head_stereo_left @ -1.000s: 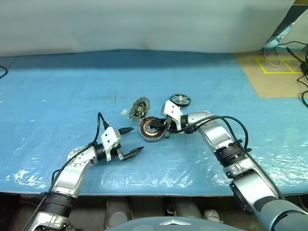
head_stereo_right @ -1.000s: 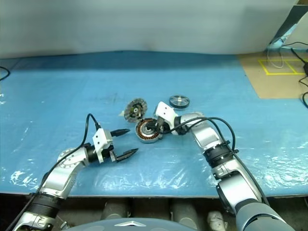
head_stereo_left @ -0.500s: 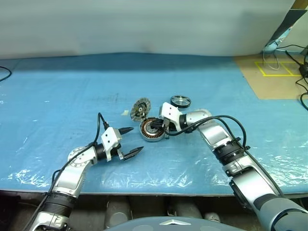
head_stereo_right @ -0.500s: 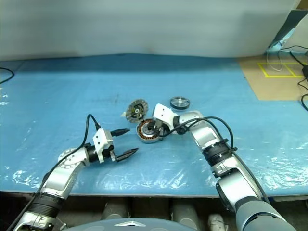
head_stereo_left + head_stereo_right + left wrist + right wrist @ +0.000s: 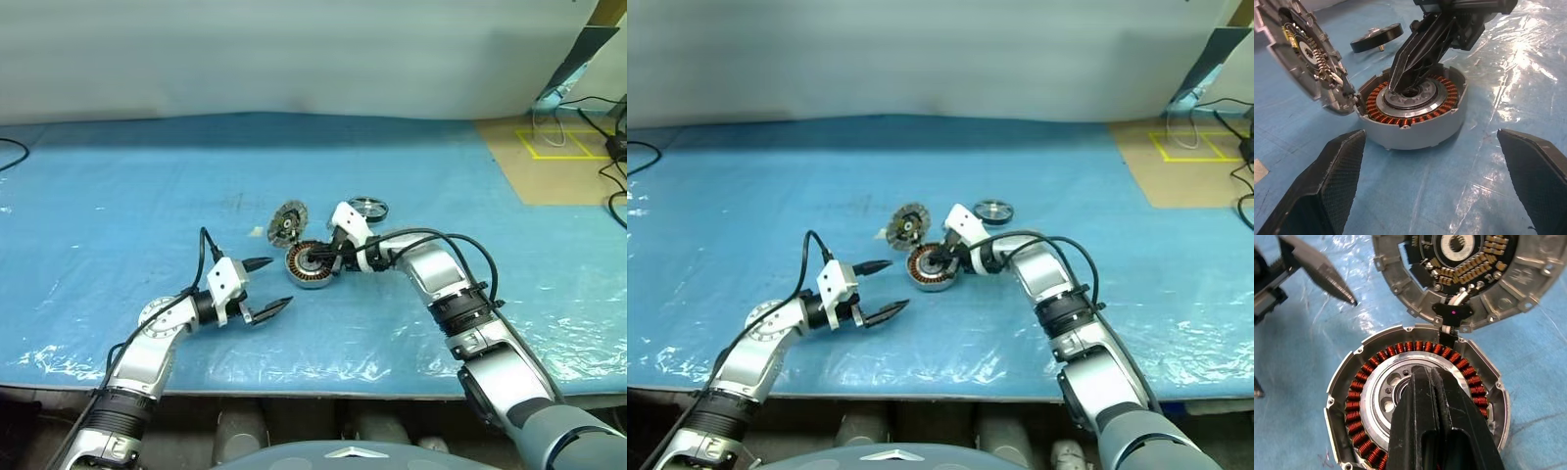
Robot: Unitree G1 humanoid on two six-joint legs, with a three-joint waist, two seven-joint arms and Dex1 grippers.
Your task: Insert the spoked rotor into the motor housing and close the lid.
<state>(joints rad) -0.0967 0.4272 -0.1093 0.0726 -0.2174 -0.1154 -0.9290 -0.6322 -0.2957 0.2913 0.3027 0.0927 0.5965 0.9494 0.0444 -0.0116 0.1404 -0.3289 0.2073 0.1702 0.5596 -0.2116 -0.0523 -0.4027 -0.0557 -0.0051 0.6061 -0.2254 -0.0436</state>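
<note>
One motor housing [image 5: 311, 264], one lid [image 5: 286, 222], one spoked rotor [image 5: 366, 207], two pincers: left pincer [image 5: 266, 286], right pincer [image 5: 318, 261].

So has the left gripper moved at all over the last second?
No. The left gripper sits open at the same spot short of the motor housing, with the same gap to it.

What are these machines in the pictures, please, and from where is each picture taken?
It is a two-armed humanoid robot at a table with a blue cover. Two pictures come from its head, two from cameras on its wrists. The left gripper waits open, holding nothing. The right gripper is shut, its tips in the centre of the motor housing, a grey cylinder with copper windings. The lid leans open against the housing. The spoked rotor lies beyond, not yet inserted.
</note>
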